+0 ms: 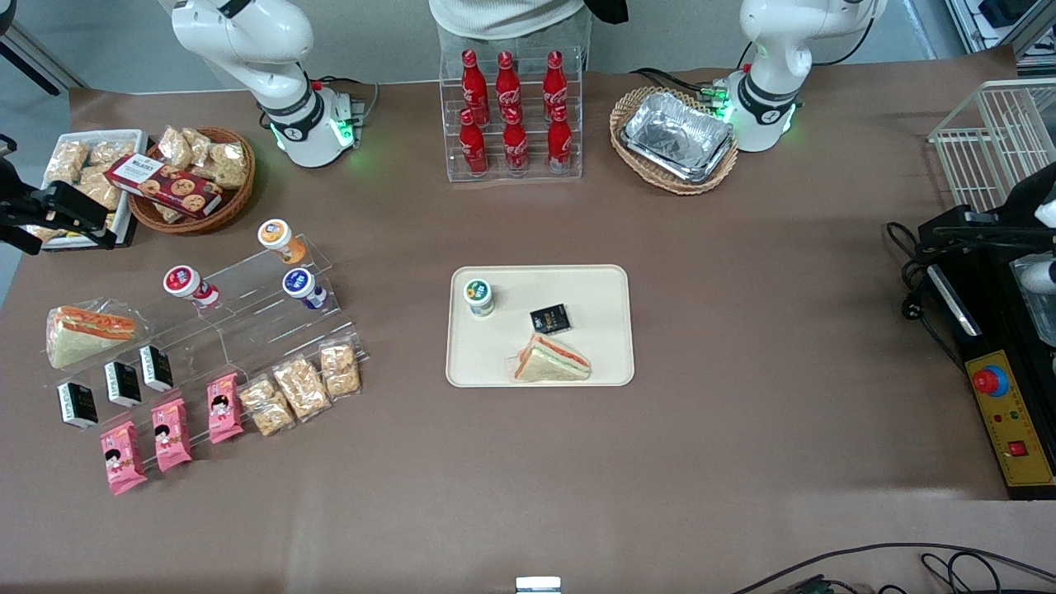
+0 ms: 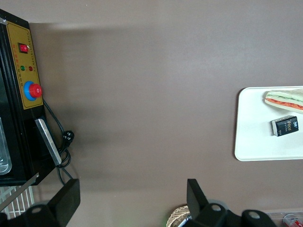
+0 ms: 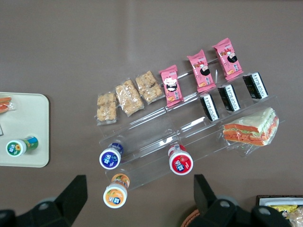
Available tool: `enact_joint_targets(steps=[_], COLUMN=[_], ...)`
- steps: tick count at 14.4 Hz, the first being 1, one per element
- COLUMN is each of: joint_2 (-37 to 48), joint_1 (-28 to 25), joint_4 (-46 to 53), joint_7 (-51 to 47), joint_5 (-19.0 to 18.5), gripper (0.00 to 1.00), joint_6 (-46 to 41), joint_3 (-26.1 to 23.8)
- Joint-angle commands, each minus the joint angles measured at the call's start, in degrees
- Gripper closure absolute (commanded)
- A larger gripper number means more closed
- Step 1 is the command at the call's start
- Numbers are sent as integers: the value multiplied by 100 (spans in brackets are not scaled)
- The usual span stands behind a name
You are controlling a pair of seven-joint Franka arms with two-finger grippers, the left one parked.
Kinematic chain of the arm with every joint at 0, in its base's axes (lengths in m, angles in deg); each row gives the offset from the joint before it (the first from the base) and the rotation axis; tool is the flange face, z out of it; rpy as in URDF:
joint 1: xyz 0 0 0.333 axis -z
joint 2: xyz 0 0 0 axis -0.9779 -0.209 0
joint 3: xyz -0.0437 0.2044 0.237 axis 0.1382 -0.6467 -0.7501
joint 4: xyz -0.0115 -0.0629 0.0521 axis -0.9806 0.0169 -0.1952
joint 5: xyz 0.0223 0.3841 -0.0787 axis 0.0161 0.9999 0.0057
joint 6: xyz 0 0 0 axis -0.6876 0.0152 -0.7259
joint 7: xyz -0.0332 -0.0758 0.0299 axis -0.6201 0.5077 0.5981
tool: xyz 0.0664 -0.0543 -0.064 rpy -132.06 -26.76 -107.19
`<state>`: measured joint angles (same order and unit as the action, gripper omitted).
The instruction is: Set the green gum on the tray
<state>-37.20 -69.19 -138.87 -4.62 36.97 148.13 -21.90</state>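
Green gum standing on the cream tray, gripper well away from it.

The green gum [image 1: 478, 297], a small round plastic bottle with a green body and green-rimmed lid, stands upright in a corner of the flat, round-cornered tray [image 1: 602, 363]. Sharing the smooth tray are a small black packet [image 1: 551, 318] and a wrapped triangular sandwich [image 1: 551, 361], both apart from the bottle. The gripper [image 3: 137, 198] hangs above a clear stepped plastic rack [image 3: 156, 137] at the working arm's end of the table, its dark fingers [image 3: 75, 191] spread wide with nothing between them. On the rack, blue-lidded [image 3: 109, 157], red-lidded [image 3: 180, 162] and orange-lidded [image 3: 115, 195] bottles seem to lie tilted.
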Motion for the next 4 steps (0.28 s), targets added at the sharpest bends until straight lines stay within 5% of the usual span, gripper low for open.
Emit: enact_joint_targets(steps=[1,4], joint_2=[2,10], joint_1=[13,4], joint_4=[213,213], joint_7=[-80,-80], joint_5=[-19,-10], gripper=[0,0], joint_6=[-425,-452], joint_3=[-37,-46])
